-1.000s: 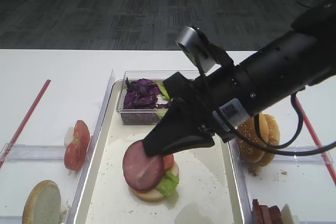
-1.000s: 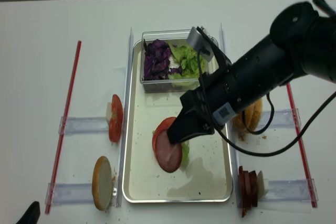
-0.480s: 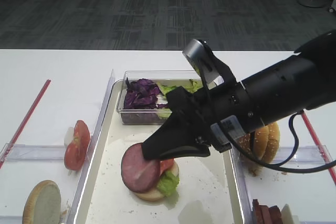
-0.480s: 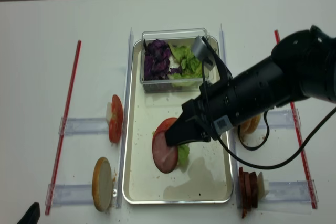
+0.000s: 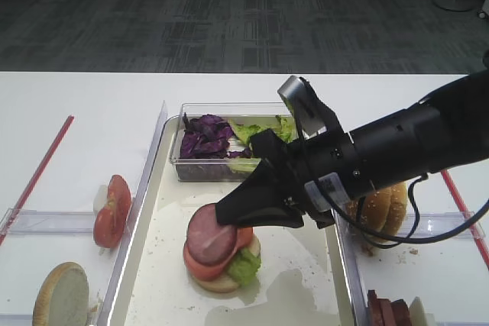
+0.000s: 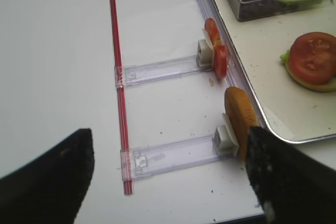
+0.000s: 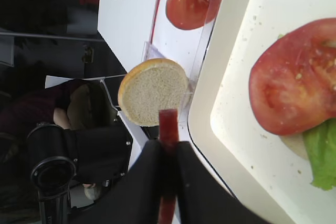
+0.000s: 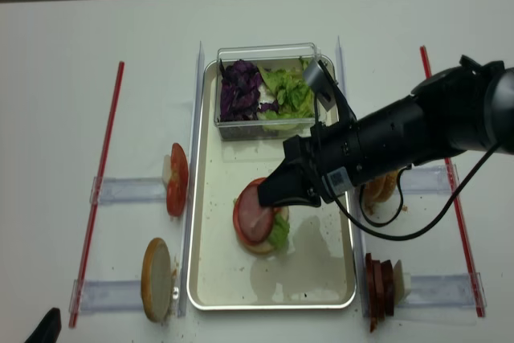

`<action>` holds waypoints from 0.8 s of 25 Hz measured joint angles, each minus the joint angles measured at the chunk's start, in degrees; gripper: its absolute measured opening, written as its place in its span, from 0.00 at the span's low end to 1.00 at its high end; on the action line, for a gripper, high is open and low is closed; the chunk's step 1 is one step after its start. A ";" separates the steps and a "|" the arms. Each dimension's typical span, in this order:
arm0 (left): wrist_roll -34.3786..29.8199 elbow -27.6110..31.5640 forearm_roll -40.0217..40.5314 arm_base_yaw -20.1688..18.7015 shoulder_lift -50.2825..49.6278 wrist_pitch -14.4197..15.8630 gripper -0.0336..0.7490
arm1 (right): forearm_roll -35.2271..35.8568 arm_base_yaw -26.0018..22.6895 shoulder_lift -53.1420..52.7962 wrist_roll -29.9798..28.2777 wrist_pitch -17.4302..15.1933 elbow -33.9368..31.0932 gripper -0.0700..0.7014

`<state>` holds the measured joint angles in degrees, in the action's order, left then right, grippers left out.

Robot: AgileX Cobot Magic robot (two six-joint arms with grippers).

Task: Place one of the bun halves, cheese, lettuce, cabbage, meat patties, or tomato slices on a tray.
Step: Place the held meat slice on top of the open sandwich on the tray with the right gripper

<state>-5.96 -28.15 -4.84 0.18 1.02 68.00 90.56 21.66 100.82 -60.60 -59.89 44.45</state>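
Note:
My right gripper is shut on a pinkish meat patty, seen edge-on between the pads in the right wrist view. The patty sits tilted over a tomato slice that tops lettuce and a bun half on the cream tray. Whether patty and tomato touch I cannot tell. My left gripper is open and holds nothing, above the table left of the tray. A bun half stands on a rack beside its right finger.
A clear box at the tray's far end holds purple cabbage and green lettuce. Tomato slices stand in a rack on the left. Bun halves and meat patties are on the right. Red strips flank the area.
The right gripper has lowered. The patty went from hanging upright in front of the stack to hanging tilted over the tomato slice.

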 joint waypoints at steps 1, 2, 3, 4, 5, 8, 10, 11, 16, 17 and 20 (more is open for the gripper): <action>0.00 0.00 0.00 0.00 0.00 0.00 0.74 | 0.39 0.00 0.56 -0.58 -0.17 0.00 0.23; 0.00 0.00 0.00 0.00 0.00 0.00 0.74 | 0.84 0.00 0.94 -1.07 -0.17 0.00 0.23; 0.00 0.00 0.00 0.00 0.00 0.00 0.74 | 1.50 0.00 1.35 -1.78 -0.17 0.00 0.23; 0.00 0.00 0.00 0.00 0.00 0.00 0.74 | 2.02 0.00 1.59 -2.10 -0.17 0.00 0.23; 0.00 0.00 0.00 0.00 0.00 0.00 0.74 | 2.32 0.00 1.89 -2.53 -0.17 0.00 0.23; 0.00 0.00 0.00 0.00 0.00 0.00 0.74 | 2.80 0.00 2.46 -3.68 0.10 0.00 0.23; 0.00 0.00 0.00 0.00 0.00 0.00 0.74 | 2.80 -0.10 3.08 -4.24 0.62 0.00 0.23; 0.00 0.00 0.00 0.00 0.00 0.00 0.74 | 2.80 -0.11 3.48 -4.26 0.62 0.00 0.23; 0.00 0.00 0.00 0.00 0.00 0.00 0.74 | 3.99 -0.11 5.64 -5.67 1.03 0.00 0.23; 0.00 0.00 0.00 0.00 0.00 0.00 0.74 | 4.44 -0.11 6.06 -6.00 1.14 0.00 0.23; 0.00 0.00 0.00 0.00 0.00 0.00 0.74 | 5.68 -0.11 7.01 -7.26 1.23 0.00 0.23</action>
<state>-5.96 -28.15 -4.84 0.18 1.02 68.00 96.24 21.56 107.83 -67.86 -58.66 44.45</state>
